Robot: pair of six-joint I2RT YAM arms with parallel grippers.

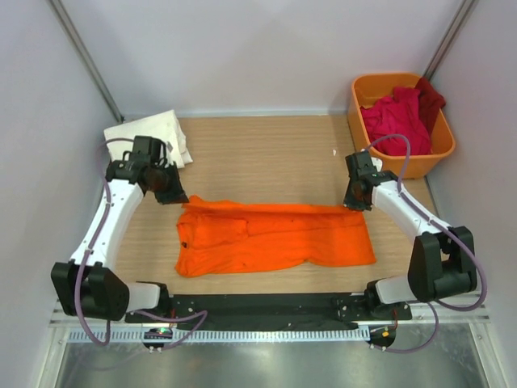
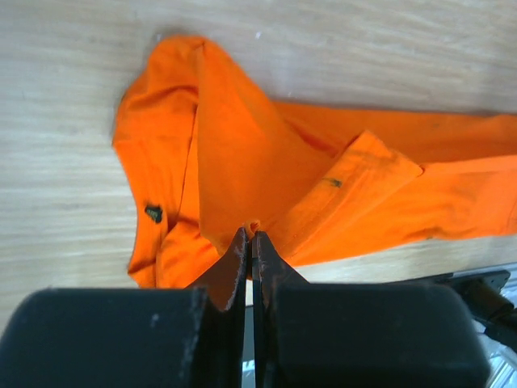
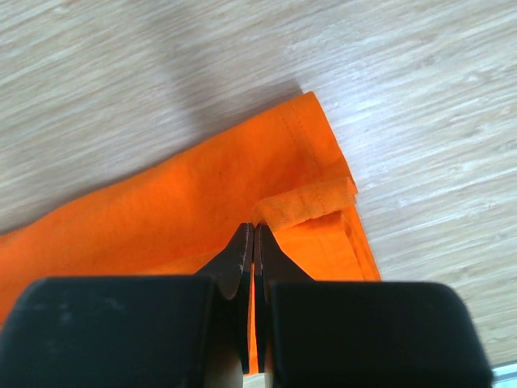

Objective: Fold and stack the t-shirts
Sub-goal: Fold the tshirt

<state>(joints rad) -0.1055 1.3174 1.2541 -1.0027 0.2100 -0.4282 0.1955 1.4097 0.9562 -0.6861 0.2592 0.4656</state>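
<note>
A bright orange t-shirt (image 1: 275, 238) lies folded into a long band across the middle of the table. My left gripper (image 1: 176, 196) is at its far left corner, jaws shut and pinching a small fold of the orange cloth (image 2: 242, 145) at the tips (image 2: 252, 234). At the far right corner my right gripper (image 1: 354, 202) is shut on the shirt's turned-over hem (image 3: 315, 198), with orange cloth showing between the fingers (image 3: 254, 228). A cream-white t-shirt (image 1: 153, 133) lies folded at the back left. Crimson (image 1: 396, 120) and dark red (image 1: 430, 95) t-shirts are bundled in the tub.
The rigid orange plastic tub (image 1: 356, 101) stands at the back right corner, close behind the right arm. White walls enclose the table on three sides. The arms' black base rail (image 1: 266, 305) runs along the near edge, just below the orange shirt.
</note>
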